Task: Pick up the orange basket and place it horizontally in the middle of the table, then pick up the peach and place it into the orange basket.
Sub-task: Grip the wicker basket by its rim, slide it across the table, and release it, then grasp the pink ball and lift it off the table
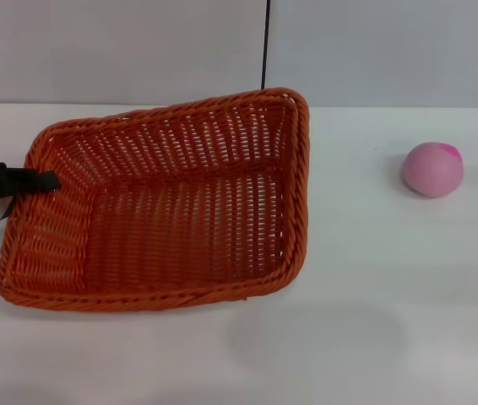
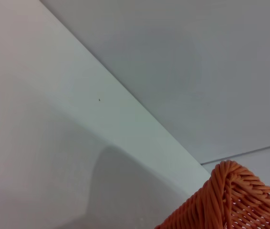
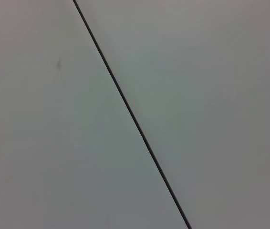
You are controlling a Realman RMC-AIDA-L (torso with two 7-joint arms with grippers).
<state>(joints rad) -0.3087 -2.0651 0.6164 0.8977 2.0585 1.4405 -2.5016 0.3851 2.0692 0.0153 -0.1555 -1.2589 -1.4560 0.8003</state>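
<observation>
The orange basket (image 1: 171,211) sits left of centre on the white table (image 1: 391,295), skewed so its long sides run at an angle. My left gripper (image 1: 28,181) is at the basket's left rim, with one black finger (image 1: 43,180) reaching over the rim into the basket; it looks shut on that rim. A corner of the basket (image 2: 230,200) pokes into the left wrist view's lower right corner, with a shadow on the table to its left. The peach (image 1: 432,169), pale pink with a magenta patch, lies alone at the right. My right gripper is out of view.
A grey wall (image 1: 138,42) with a dark vertical seam (image 1: 265,42) runs behind the table. The right wrist view shows only that seam (image 3: 130,114) on a plain surface. Bare tabletop lies between the basket and the peach.
</observation>
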